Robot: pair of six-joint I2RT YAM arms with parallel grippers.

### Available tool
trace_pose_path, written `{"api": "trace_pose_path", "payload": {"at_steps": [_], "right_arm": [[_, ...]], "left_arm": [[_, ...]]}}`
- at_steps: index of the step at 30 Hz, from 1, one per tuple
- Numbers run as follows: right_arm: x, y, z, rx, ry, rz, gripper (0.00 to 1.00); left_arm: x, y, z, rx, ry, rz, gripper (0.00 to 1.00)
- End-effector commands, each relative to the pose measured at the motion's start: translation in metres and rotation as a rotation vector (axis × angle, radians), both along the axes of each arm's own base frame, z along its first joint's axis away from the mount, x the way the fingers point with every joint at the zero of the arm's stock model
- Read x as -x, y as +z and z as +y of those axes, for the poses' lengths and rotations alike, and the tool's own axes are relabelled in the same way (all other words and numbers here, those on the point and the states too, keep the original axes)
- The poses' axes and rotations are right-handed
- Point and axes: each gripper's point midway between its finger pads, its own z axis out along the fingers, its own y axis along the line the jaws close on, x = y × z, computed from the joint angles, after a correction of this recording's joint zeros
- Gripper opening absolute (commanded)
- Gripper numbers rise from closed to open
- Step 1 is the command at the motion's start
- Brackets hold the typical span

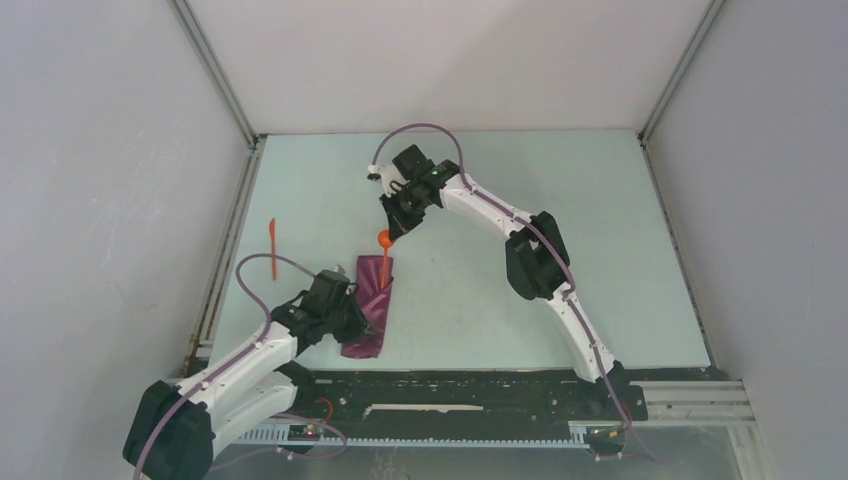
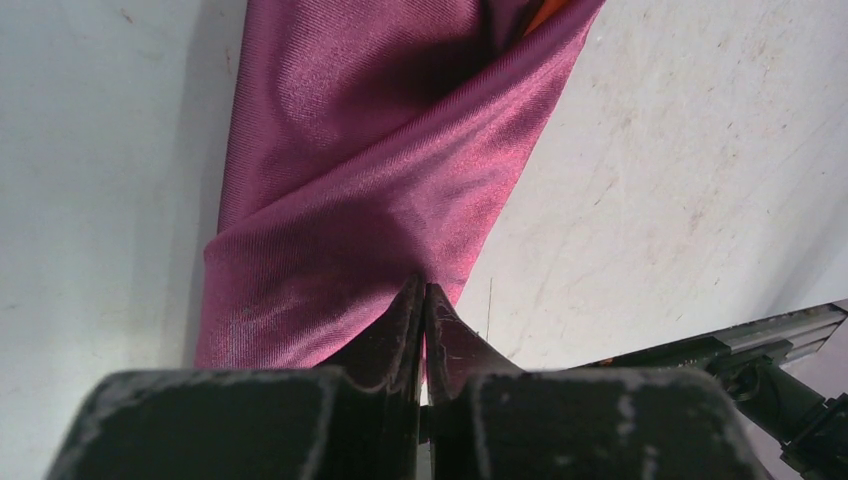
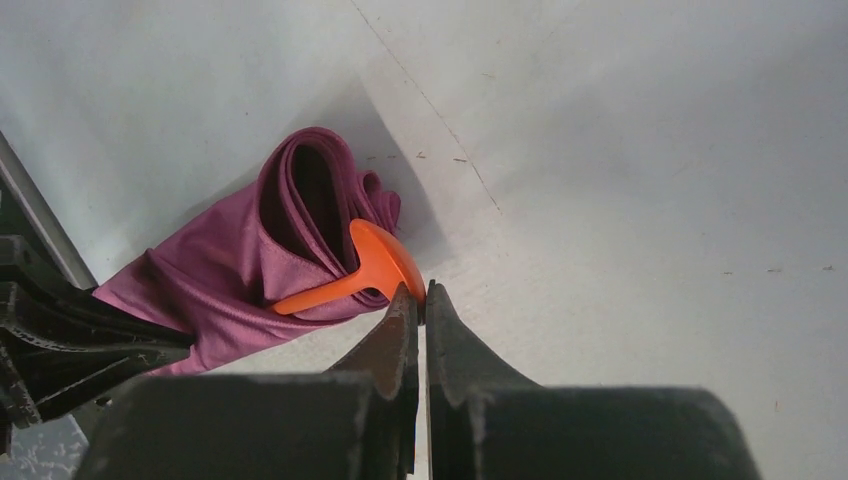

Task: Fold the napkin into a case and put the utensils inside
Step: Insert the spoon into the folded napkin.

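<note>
One spoon (image 3: 372,262) is sitting handle-first in the far mouth of the case (image 1: 370,310); my right gripper (image 3: 421,292) is holding closed fingers against the bowl's rim while my left gripper (image 2: 424,290) is pinching the case's near part, closed on the cloth. I am judging the next move: pushing the spoon deeper, then fetching the second utensil (image 1: 272,248) lying apart at left.

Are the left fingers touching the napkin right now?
Touching. The left wrist view shows the left gripper shut on the napkin at its edge, the cloth puckering into the pinch.
</note>
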Motion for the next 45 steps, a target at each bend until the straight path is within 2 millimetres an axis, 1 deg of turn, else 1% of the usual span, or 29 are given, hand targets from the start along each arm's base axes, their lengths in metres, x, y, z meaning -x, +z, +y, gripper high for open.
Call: {"api": "trace_pose_path", "payload": {"at_steps": [1, 2, 4, 5, 7, 9, 11, 13, 15, 17, 23, 25, 28, 33, 37, 45], "right_arm": [[-0.005, 0.044, 0.000, -0.052, -0.026, -0.039, 0.00], [-0.008, 0.047, 0.000, -0.065, -0.028, -0.036, 0.00], [-0.013, 0.054, 0.002, -0.096, -0.026, -0.031, 0.00], [-0.012, 0.056, 0.003, -0.113, -0.014, -0.018, 0.00], [-0.009, 0.057, 0.005, -0.130, 0.003, 0.005, 0.00], [-0.002, 0.055, 0.004, -0.128, 0.028, 0.024, 0.00], [0.000, 0.052, 0.003, -0.122, 0.027, 0.033, 0.00], [-0.002, 0.051, 0.001, -0.118, 0.013, 0.032, 0.00], [-0.002, 0.050, 0.002, -0.112, 0.012, 0.023, 0.00], [-0.001, 0.049, 0.002, -0.106, 0.013, 0.022, 0.00], [0.003, 0.038, 0.002, -0.064, 0.012, 0.019, 0.00], [0.003, 0.036, 0.003, -0.067, 0.014, 0.024, 0.00], [0.007, 0.036, 0.008, -0.073, 0.024, 0.030, 0.00], [0.017, 0.032, 0.013, -0.072, 0.046, 0.048, 0.00], [0.026, 0.026, 0.015, -0.059, 0.061, 0.066, 0.00], [0.046, 0.028, 0.012, -0.032, 0.059, 0.081, 0.00]], "left_arm": [[-0.001, 0.000, -0.004, 0.013, -0.006, -0.008, 0.11], [-0.002, 0.004, -0.006, 0.019, -0.015, -0.011, 0.15], [-0.005, 0.016, -0.008, 0.028, -0.017, -0.040, 0.26], [-0.005, 0.023, -0.006, 0.027, -0.013, -0.053, 0.29], [-0.005, 0.036, -0.003, 0.028, -0.006, -0.082, 0.33], [0.001, 0.043, 0.001, 0.021, 0.001, -0.077, 0.34], [0.010, 0.040, 0.002, 0.027, 0.003, -0.039, 0.31], [0.022, 0.033, 0.000, 0.053, 0.001, 0.018, 0.24], [0.029, 0.024, 0.000, 0.057, 0.007, 0.060, 0.23], [0.033, 0.019, 0.001, 0.055, 0.011, 0.078, 0.23], [0.041, 0.016, -0.005, 0.084, -0.012, 0.124, 0.21], [0.045, 0.010, -0.006, 0.081, -0.018, 0.146, 0.18], [0.047, 0.002, -0.004, 0.070, -0.017, 0.161, 0.14], [0.047, -0.007, -0.003, 0.048, -0.018, 0.172, 0.11], [0.046, -0.011, -0.002, 0.033, -0.017, 0.170, 0.10], [0.047, -0.018, 0.003, 0.005, -0.010, 0.175, 0.09]]}}
